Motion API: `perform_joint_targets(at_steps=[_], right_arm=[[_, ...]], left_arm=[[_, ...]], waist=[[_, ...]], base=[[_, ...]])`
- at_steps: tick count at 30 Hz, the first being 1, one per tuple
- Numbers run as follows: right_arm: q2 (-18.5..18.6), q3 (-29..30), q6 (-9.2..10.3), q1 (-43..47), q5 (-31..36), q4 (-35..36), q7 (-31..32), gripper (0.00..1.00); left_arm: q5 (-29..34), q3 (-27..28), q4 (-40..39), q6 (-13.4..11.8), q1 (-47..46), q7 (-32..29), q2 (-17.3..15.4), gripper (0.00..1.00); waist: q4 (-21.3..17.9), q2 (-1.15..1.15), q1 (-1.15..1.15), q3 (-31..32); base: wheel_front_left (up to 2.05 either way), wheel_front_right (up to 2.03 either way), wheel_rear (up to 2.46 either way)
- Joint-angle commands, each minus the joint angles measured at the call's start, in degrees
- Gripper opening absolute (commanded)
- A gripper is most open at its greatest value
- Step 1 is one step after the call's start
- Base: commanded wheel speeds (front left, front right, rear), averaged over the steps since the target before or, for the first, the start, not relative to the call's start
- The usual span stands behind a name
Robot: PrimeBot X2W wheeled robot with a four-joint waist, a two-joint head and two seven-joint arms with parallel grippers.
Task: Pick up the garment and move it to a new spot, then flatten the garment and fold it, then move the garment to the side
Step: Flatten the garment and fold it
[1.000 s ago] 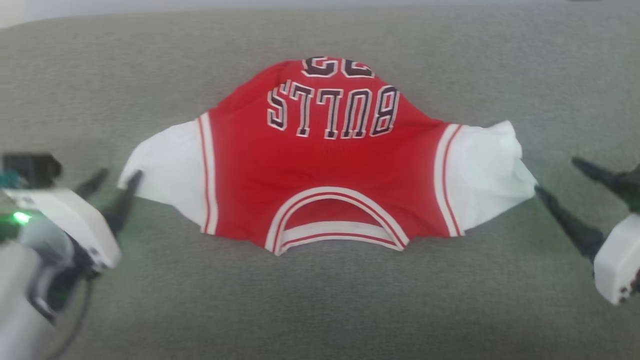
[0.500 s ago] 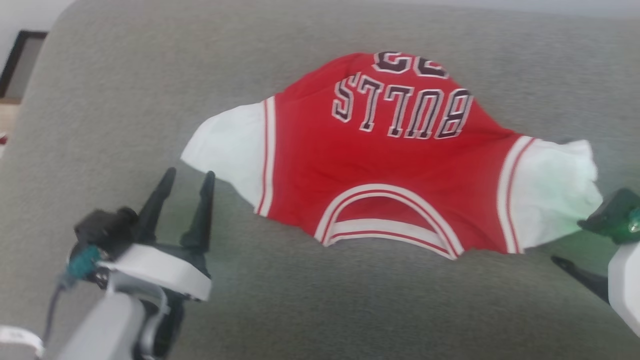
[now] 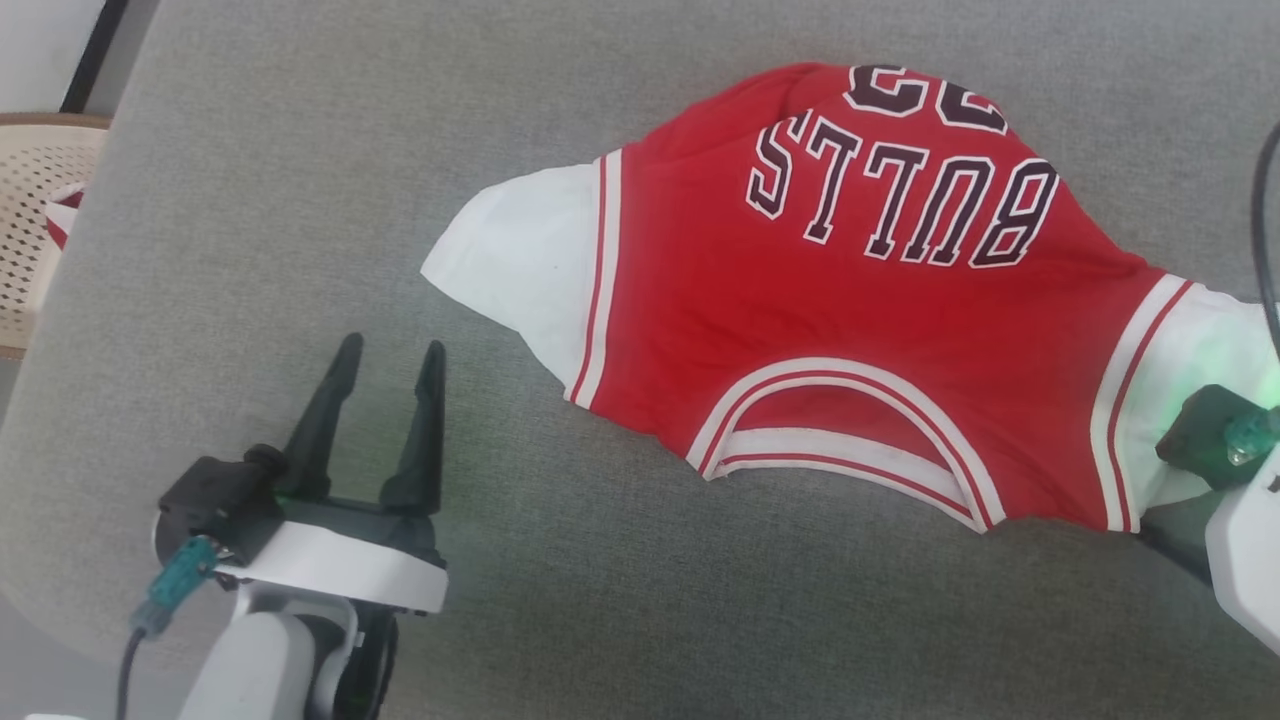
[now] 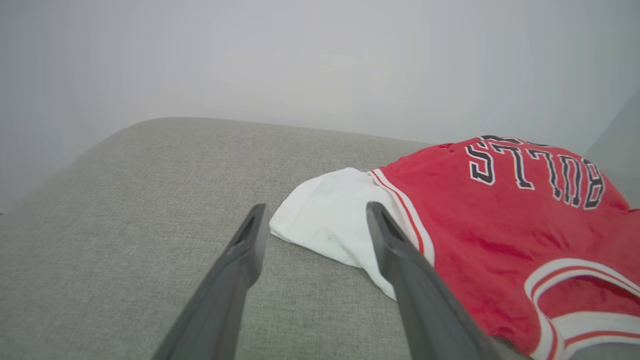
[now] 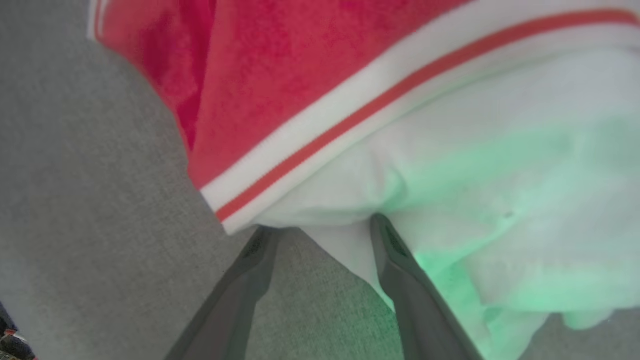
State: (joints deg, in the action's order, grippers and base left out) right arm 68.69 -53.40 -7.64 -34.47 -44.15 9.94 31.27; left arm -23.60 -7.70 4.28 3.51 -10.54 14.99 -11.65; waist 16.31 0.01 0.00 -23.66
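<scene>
On the near left, the left gripper (image 3: 392, 345) with two long dark fingers is wide open and holds nothing, close to the garment's white left end but not touching it. The soft red basketball garment (image 3: 850, 330) with white sides, striped trim and black letters lies spread out on the grey cloth cushion (image 3: 300, 200), from the middle over to the right. On the right, the right gripper (image 5: 320, 225) has its fingers apart, with their tips at the near edge of the white right side.

Left pincer (image 3: 392, 348): two long dark tapered fingers (image 3: 322, 420), white collar (image 3: 330, 565), teal plug (image 3: 178, 583) with dark cable (image 3: 125, 670).
</scene>
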Motion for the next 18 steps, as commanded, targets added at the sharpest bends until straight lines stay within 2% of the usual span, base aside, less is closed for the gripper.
perform_joint_targets(at_steps=[1, 2, 5, 10, 12, 14, 18], right_arm=[[-1.34, -1.84, 0.28, 0.06, 0.11, -2.24, -0.10, 0.05], [-1.66, -2.53, 0.28, -0.46, -0.05, -2.73, -0.55, 0.00], [-1.99, -3.68, 0.27, -2.03, -0.84, -3.99, -2.10, 0.00], [-1.82, -4.65, 0.22, -4.03, -1.40, -4.01, -4.63, 0.00], [-1.79, -5.14, 0.21, -4.60, -1.40, -3.70, -5.14, 0.00], [-2.13, -5.63, 0.19, -5.08, -1.66, -3.25, -5.54, 0.00], [-3.20, -6.58, 0.14, -6.28, -1.36, -2.55, -5.78, 0.00]], left_arm=[[1.12, 0.84, 0.14, 0.70, -0.14, 0.25, 0.15, 1.00], [1.64, 1.39, 0.12, 1.28, -0.44, 0.25, 0.16, 1.00], [3.27, 1.16, 0.15, 2.75, -2.11, 0.26, -1.60, 1.00], [4.17, -3.10, 0.94, 3.90, -7.84, -1.06, -8.96, 1.00], [2.05, -8.22, 0.42, 3.94, -10.60, -4.59, -13.48, 1.00], [-1.58, -14.51, -0.51, 3.92, -14.06, -9.21, -19.51, 1.00], [-12.30, -27.86, -3.42, 3.95, -21.44, -19.25, -30.40, 1.00]], waist=[[-0.26, -0.01, 0.00, -0.24], [-0.52, -0.01, 0.00, -0.29], [-1.28, -0.01, 0.00, -0.33], [-2.65, -0.01, 0.00, 0.03], [-3.30, -0.01, 0.00, 0.20], [-4.08, -0.01, 0.00, 0.13], [-5.36, -0.01, 0.00, -0.57]], base=[[0.00, 0.00, 0.00], [0.00, 0.00, 0.00], [0.00, 0.00, 0.00], [0.00, 0.00, 0.00], [0.00, 0.00, 0.00], [0.00, 0.00, 0.00], [0.00, 0.00, 0.00]])
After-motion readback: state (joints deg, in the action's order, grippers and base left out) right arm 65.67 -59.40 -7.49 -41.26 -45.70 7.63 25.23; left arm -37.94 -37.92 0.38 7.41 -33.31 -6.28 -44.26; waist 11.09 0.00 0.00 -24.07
